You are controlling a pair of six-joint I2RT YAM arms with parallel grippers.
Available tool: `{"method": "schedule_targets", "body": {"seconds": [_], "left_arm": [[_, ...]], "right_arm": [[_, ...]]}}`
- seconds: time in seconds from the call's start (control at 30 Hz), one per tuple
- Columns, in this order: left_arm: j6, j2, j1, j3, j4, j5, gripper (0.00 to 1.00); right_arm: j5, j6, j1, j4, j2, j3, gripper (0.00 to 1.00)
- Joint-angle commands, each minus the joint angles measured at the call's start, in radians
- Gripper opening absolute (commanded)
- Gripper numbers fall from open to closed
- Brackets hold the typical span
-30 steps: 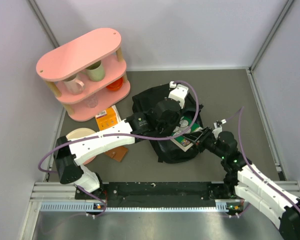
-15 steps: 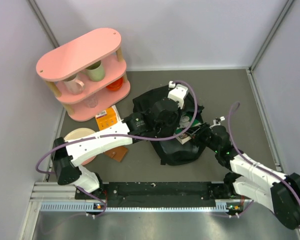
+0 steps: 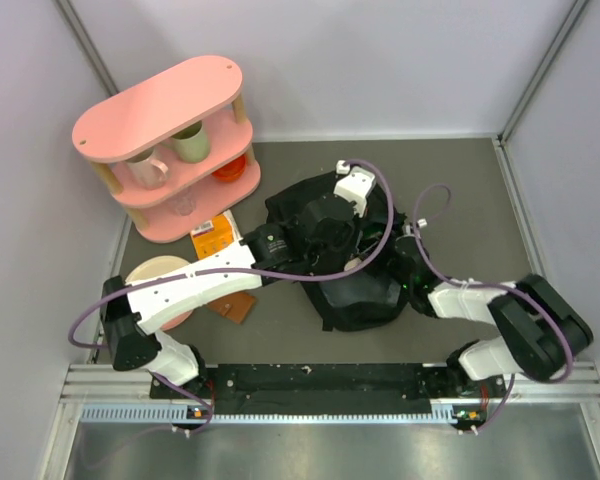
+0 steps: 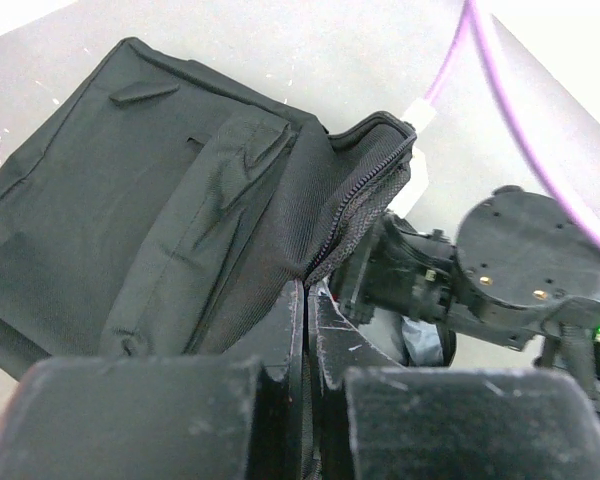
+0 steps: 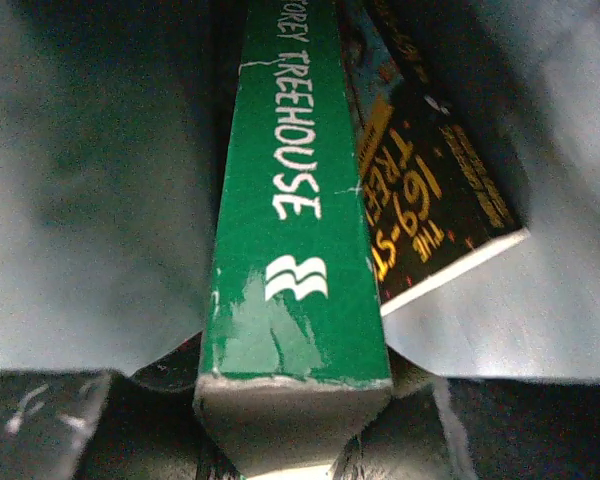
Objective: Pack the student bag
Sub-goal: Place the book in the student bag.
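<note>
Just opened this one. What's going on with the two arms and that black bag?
The robot is packing the student bag. The left gripper is shut on the fabric beside the bag's zip, holding the mouth up. The right gripper grips a green-spined book and reaches into the opening, with what looks like bag fabric on both sides of the book. An orange book lies on the table beside the pink shelf, not yet packed.

Our left gripper pinches the student bag, arm stretched forward. Our right gripper clamps a book, arm folded inward.
</note>
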State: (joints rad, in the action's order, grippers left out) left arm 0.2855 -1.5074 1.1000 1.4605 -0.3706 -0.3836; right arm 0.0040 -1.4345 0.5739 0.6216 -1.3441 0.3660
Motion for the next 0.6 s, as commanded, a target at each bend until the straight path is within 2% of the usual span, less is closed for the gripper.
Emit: {"method": "schedule_targets", "body": {"seconds": [0.0, 0.1, 0.2, 0.37, 0.57], "left_arm": [[0.003, 0.095, -0.011, 0.044, 0.084, 0.011, 0.0], [0.032, 0.107, -0.028, 0.018, 0.091, 0.038, 0.0], [0.044, 0.119, -0.034, -0.006, 0.096, 0.038, 0.0], [0.053, 0.134, -0.038, -0.037, 0.102, 0.034, 0.0], [0.063, 0.13, -0.042, -0.06, 0.102, 0.04, 0.0]], "right_arm": [[0.054, 0.055, 0.04, 0.22, -0.102, 0.103, 0.06], [0.094, 0.022, 0.041, 0.291, -0.199, 0.084, 0.15], [0.058, -0.009, 0.041, 0.395, -0.277, 0.054, 0.3], [0.047, -0.04, 0.047, 0.48, -0.3, -0.048, 0.6], [0.008, -0.003, 0.047, 0.374, -0.207, -0.105, 0.66]]}}
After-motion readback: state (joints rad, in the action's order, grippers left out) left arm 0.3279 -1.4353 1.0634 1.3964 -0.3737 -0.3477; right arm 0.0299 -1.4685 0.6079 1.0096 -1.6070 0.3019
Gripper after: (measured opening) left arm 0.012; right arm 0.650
